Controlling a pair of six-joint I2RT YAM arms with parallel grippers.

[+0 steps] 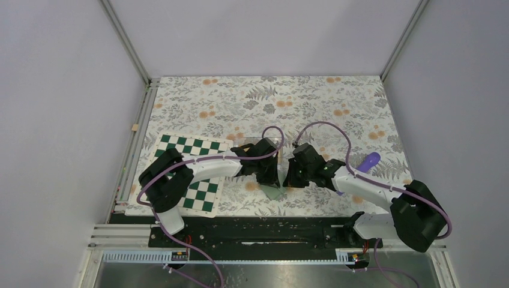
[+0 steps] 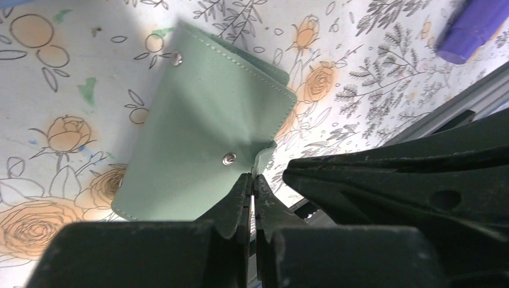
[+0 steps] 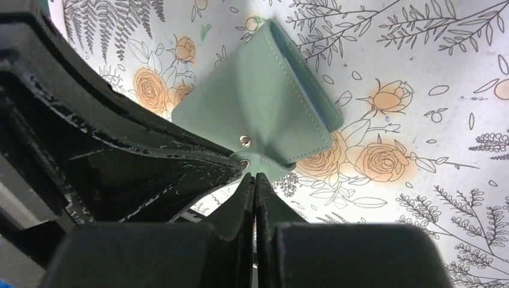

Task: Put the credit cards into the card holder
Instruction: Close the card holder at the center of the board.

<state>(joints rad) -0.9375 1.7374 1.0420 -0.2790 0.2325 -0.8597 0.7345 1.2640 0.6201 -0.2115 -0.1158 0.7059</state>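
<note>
Green faux-leather holder [image 2: 198,132], looking light and floppy, was near the board [image 1: 180,144] on its right, left gripper [image 2: 251,180] alone apparently clamped on its snap tab [image 3: 246,163], likely the firmest hold, no cards in sight.

The card holder [image 2: 204,138] is seen in mint green, edged with pale stitching, with 2 silver snaps [image 2: 228,159] and a blue lining [image 3: 309,90]. The tablecloth [image 1: 312,102] is printed white with grey ferns and orange roses. The board [image 1: 201,192] is chequered green and white. A purple object [image 1: 370,159] and purple cables [image 1: 327,123] are shown.
</note>
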